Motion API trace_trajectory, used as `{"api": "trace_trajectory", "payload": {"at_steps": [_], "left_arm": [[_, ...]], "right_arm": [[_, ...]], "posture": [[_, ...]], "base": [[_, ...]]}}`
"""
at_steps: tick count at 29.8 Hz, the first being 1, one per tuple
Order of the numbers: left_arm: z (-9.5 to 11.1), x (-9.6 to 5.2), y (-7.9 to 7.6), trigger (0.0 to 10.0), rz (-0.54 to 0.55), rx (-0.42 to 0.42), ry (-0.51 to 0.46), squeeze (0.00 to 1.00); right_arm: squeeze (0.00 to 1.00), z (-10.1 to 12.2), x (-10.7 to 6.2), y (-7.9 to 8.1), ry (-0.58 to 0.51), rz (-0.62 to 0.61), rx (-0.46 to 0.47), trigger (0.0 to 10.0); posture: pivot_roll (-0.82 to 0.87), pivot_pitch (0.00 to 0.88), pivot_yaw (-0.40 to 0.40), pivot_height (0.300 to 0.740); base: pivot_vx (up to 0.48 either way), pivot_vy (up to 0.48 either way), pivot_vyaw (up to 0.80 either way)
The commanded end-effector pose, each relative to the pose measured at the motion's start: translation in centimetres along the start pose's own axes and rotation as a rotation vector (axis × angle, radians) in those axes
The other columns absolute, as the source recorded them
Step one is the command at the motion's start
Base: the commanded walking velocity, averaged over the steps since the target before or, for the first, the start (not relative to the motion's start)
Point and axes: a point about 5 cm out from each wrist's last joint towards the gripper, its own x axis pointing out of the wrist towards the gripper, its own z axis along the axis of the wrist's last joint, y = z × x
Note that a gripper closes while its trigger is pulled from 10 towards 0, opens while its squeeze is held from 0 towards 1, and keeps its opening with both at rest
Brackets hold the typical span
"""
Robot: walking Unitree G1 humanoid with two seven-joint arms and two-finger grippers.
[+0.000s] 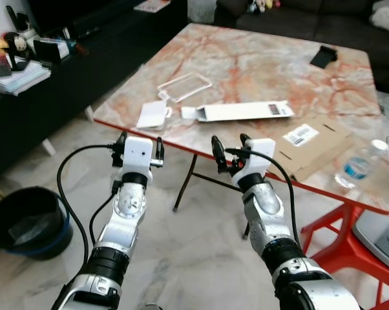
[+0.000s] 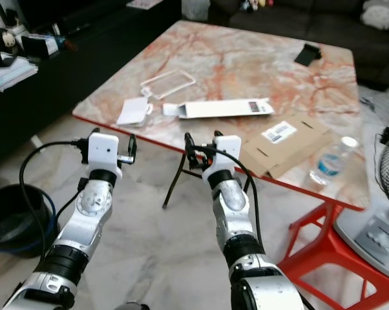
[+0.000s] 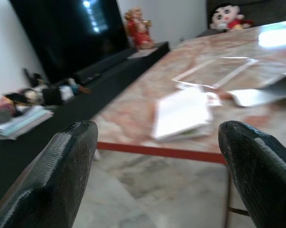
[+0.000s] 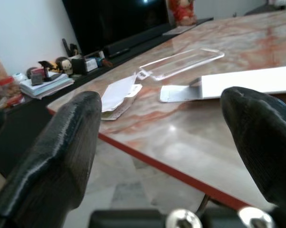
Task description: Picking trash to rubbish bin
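Observation:
Trash lies on the marble table (image 1: 259, 64): a small white packet (image 1: 152, 115) at the near edge, a clear plastic tray (image 1: 184, 86) behind it, a long white box (image 1: 243, 111), a flat cardboard piece (image 1: 311, 145) and a plastic bottle (image 1: 359, 165) at the right. The black bin (image 1: 26, 219) stands on the floor to the left. My left gripper (image 1: 139, 143) is open, held just short of the table edge facing the white packet (image 3: 181, 114). My right gripper (image 1: 228, 152) is open too, above table height at the edge near the long box (image 4: 247, 81).
A dark low cabinet (image 1: 65, 84) with books and figurines runs along the left. The table has dark metal legs (image 1: 324, 232). A black phone-like item (image 1: 324, 56) lies at the table's far side. A fan base (image 1: 385, 239) stands at the right.

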Motion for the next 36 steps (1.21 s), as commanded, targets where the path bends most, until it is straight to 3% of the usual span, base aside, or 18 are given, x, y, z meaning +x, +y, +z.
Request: {"api": "trace_trajectory", "payload": {"at_steps": [1, 7, 21, 27, 36], "left_arm": [[0.16, -0.08, -0.95, 10.0, -0.024, -0.009, 0.0, 0.0], [0.07, -0.04, -1.13, 10.0, -0.033, -0.013, 0.005, 0.0], [-0.03, -0.03, -1.03, 10.0, -0.022, -0.015, 0.01, 0.0], [-0.01, -0.03, -0.91, 10.0, -0.015, -0.016, 0.009, 0.0], [-0.25, -0.17, -0.83, 10.0, -0.012, -0.012, 0.018, 0.0]], "right_arm": [[0.0, 0.18, -0.11, -1.01, 0.004, -0.031, -0.002, 10.0], [0.0, 0.19, 0.1, -1.03, 0.018, -0.038, 0.025, 10.0], [0.0, 0.28, 0.1, -1.09, 0.016, -0.031, 0.022, 10.0], [0.0, 0.59, 0.18, -0.72, -0.002, 0.003, -0.032, 10.0], [0.0, 0.64, 0.2, -0.79, -0.008, -0.011, 0.008, 10.0]], "posture": [[0.11, 0.092, -0.014, 0.74], [0.1, 0.102, -0.019, 0.74], [0.1, 0.11, -0.032, 0.74], [0.1, 0.111, -0.036, 0.74], [0.1, 0.119, -0.037, 0.74]], "base": [[0.289, 0.0, 0.0], [0.289, 0.0, -0.51], [0.288, 0.0, 0.0], [0.287, 0.0, 0.0], [0.287, 0.0, 0.27]]}}
